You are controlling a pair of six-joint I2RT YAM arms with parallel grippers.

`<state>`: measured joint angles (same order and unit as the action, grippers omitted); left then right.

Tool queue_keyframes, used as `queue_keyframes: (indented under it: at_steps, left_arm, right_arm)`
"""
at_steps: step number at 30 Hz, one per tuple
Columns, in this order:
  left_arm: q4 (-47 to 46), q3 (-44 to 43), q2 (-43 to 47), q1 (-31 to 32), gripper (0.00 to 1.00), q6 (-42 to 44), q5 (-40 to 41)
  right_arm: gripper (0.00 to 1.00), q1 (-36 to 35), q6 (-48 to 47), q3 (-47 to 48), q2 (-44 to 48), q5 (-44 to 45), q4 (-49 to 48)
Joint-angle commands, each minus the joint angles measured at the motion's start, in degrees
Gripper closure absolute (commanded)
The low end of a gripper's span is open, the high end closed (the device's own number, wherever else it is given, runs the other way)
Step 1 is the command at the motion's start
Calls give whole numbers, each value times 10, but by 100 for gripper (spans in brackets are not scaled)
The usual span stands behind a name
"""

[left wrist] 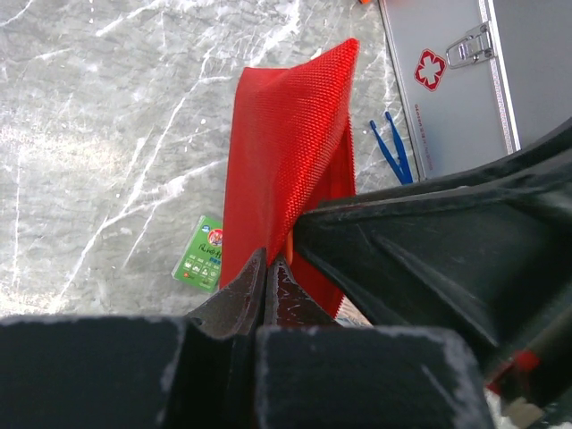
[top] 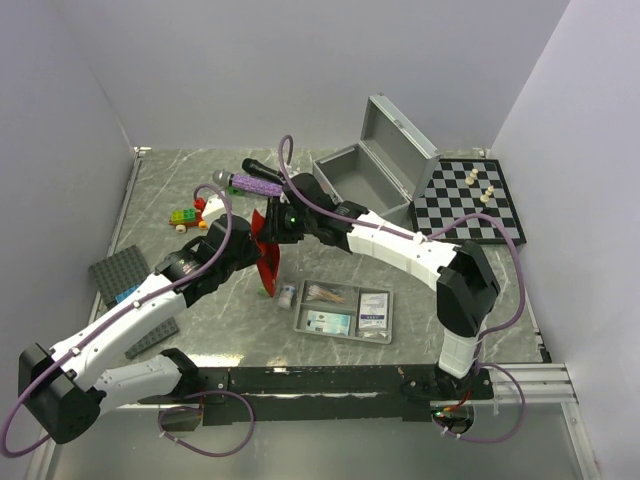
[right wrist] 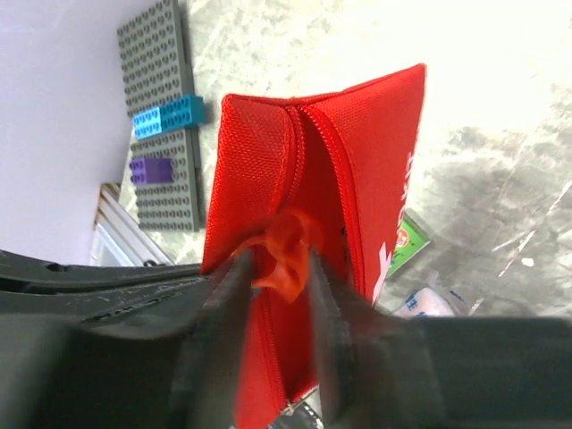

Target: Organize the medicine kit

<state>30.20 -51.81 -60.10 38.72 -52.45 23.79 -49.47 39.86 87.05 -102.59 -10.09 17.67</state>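
My left gripper holds the red pouch (top: 268,262) upright above the table, left of the grey divided tray (top: 306,322). My left gripper (top: 252,256) is shut on the pouch's edge (left wrist: 286,134); its own view shows the jaws (left wrist: 268,265) pinching the fabric. My right gripper (top: 272,228) is open around the orange zipper pull (right wrist: 288,255) at the top of the pouch (right wrist: 268,170). The silver metal case (top: 372,170) stands open at the back, lid up. The tray holds several medicine packets (top: 373,309). A green packet (left wrist: 202,254) lies on the table under the pouch.
A chessboard (top: 465,205) with pieces lies right of the case. A microphone (top: 262,170), a purple object (top: 256,185) and a block toy (top: 185,216) lie at the back left. Studded plates (top: 118,275) lie at the left. Blue tweezers (left wrist: 393,147) lie beside the case.
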Motion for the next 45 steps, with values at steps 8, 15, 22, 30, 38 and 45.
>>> queue_keyframes:
  at_steps: [8,15,22,30,38,45]
  left_arm:
    - [-7,-17,17,0,99,-9,13]
    - [-3,-9,32,0,99,5,34]
    - [-15,-3,43,0,99,22,14]
    - [33,26,92,0,99,48,43]
    - [35,64,136,0,99,34,42]
    - [36,65,140,0,99,39,49]
  right_arm:
    - [40,4,-28,7,50,14,6]
    - [37,7,-82,-34,124,16,26]
    - [44,10,-86,-64,131,22,18]
    - [39,69,-182,-85,89,207,86]
    - [29,100,-213,-64,-16,292,93]
    - [23,103,-227,-37,-81,313,100]
